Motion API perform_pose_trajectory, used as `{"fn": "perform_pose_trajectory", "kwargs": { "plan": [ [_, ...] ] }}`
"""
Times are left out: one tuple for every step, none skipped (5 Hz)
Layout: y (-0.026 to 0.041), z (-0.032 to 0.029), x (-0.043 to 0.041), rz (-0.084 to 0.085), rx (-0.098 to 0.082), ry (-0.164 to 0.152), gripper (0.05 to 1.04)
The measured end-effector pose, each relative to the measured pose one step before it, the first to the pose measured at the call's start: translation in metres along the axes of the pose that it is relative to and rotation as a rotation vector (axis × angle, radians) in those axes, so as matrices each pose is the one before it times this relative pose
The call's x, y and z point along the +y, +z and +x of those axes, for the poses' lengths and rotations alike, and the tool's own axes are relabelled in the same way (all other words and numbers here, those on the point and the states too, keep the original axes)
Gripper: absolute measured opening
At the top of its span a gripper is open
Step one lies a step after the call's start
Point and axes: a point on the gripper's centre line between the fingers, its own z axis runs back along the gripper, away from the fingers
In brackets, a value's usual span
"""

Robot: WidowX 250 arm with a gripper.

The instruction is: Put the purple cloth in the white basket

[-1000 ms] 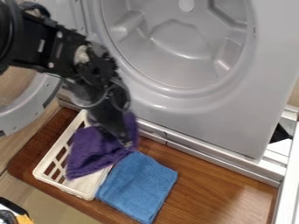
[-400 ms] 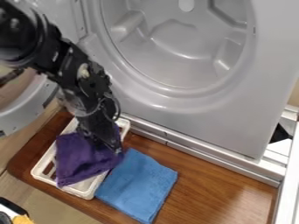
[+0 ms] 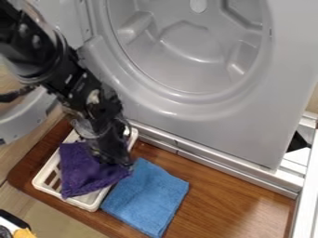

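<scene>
The black gripper (image 3: 113, 160) hangs at the lower left, over the right part of the white basket, and touches the top of the purple cloth. The crumpled purple cloth (image 3: 87, 172) lies in the white basket (image 3: 89, 202), covering much of its middle and left side. Its upper right part is hidden behind the gripper. The basket is a slatted rectangle set at a slant on the brown wooden board.
A folded blue cloth (image 3: 148, 197) lies against the basket's right side on the wooden board (image 3: 217, 195). Behind stands a grey washing machine (image 3: 205, 116) with a round opening; its door is at the left under the arm.
The purple cloth has moved left and down into the basket, with the gripper moving down over it. Since the middle frame the cloth has barely shifted. The blue cloth's upper corner has shifted slightly.
</scene>
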Motion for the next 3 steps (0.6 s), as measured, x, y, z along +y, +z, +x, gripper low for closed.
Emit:
{"fn": "perform_pose_trajectory", "kwargs": {
  "plan": [
    [-0.00331,-0.00033,-0.00335,-0.0110,0.0293,0.0068,0.484],
    [0.00049,-0.00130,-0.00362,-0.0088,0.0177,-0.0171,0.789],
    [0.00001,-0.00112,-0.00181,-0.0114,0.0071,-0.0018,0.999]
  ]
}}
